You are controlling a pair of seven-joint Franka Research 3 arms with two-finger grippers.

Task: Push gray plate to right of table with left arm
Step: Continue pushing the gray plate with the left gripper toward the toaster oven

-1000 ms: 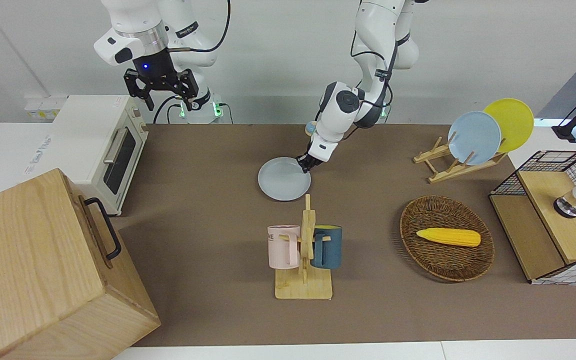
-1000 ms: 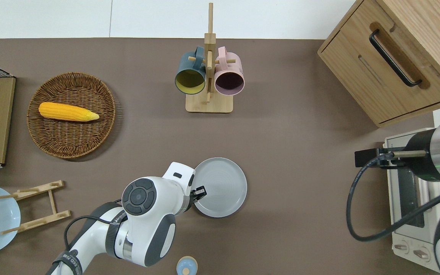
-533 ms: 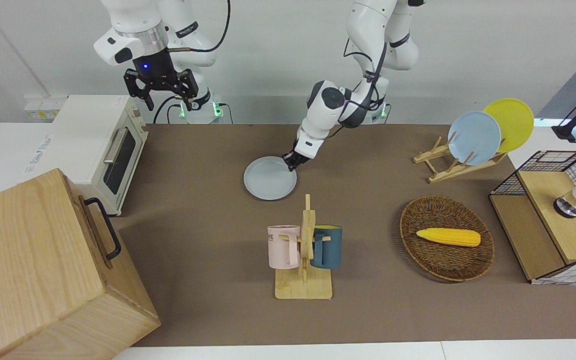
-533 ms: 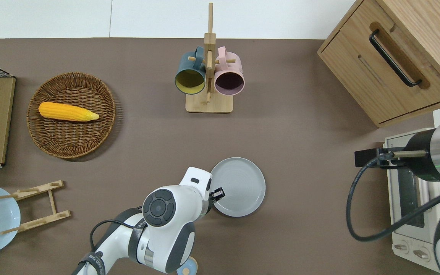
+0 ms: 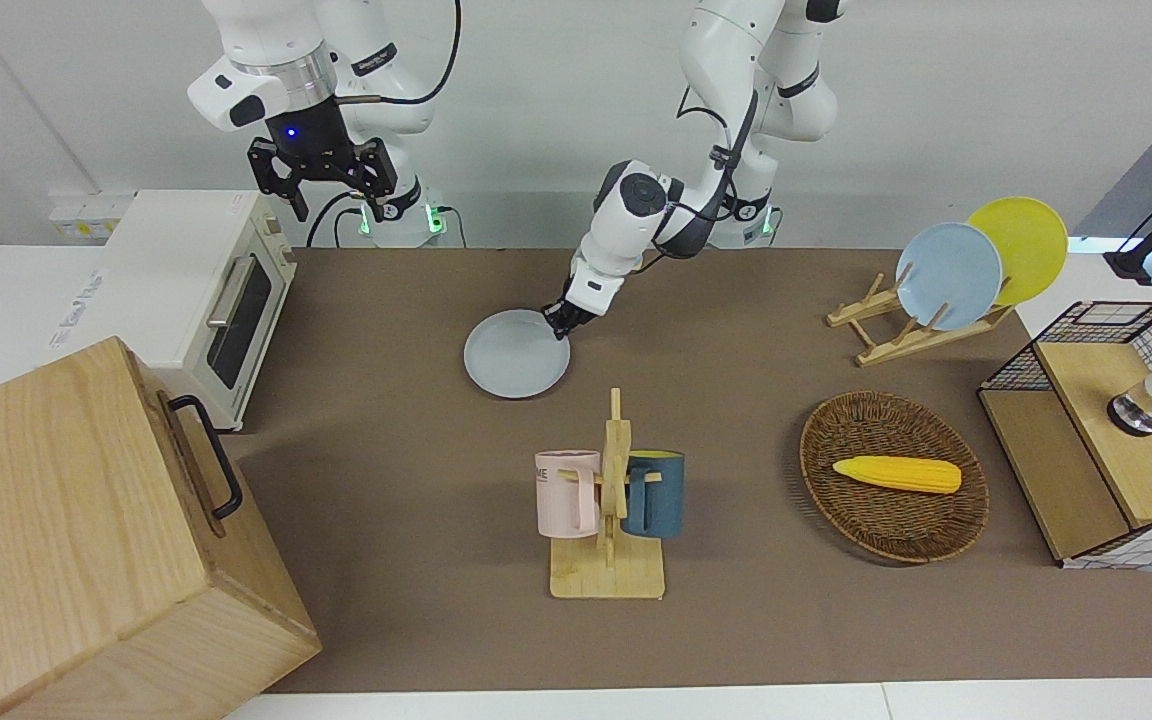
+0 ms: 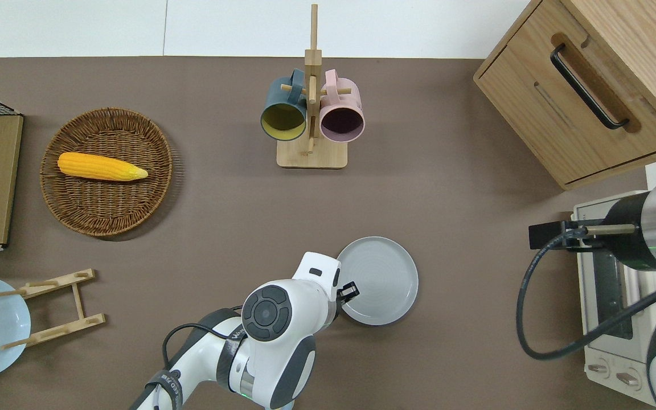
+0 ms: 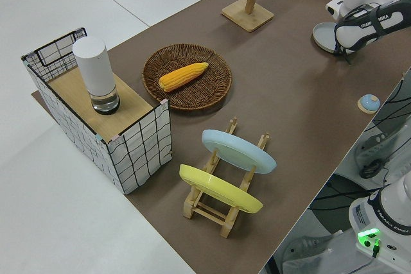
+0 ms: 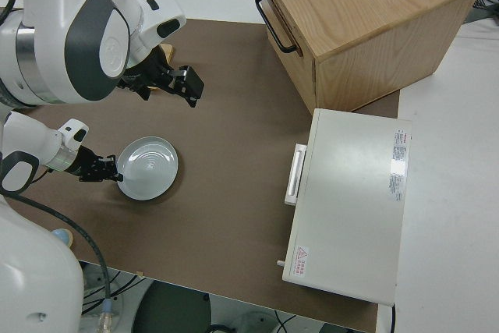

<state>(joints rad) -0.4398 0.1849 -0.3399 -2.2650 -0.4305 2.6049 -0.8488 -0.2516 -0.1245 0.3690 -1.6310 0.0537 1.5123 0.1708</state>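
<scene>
Three plates were in view: the gray plate [image 6: 378,280] lay flat on the surface [image 6: 453,188], while one light-blue plate [image 5: 949,275] and one yellow plate [image 5: 1021,247] stood on edge in a wooden rack [image 5: 891,325] toward the left arm's end. Two mugs, one dark blue [image 6: 282,111] and one pink [image 6: 341,111], hung from a single wooden mug tree [image 6: 312,114] farther from the robots than the gray plate. One wicker basket [image 6: 106,216] held one ear of corn [image 6: 101,167]. One wire-sided crate [image 7: 96,126] with a wooden top carried one white cylinder [image 7: 95,75]. One small round blue object [image 7: 368,102] sat near the robots' edge. One wooden box [image 5: 76,540] with a black handle and one white toaster oven [image 5: 201,290] stood at the right arm's end.

Two arms were present. The left arm [image 6: 271,324] reached low, and its end effector [image 6: 349,290] touched the rim of the gray plate on the side toward the left arm's end; whether its fingers were spread or pressed together could not be told. The gray plate rested about midway along the surface, nearer to the robots than the mug tree and between the basket and the toaster oven. The right arm was parked, its end effector [image 5: 321,190] spread and holding nothing.

The surface had a matte brown cover with white borders. A plain pale wall rose at the robots' side of the room.
</scene>
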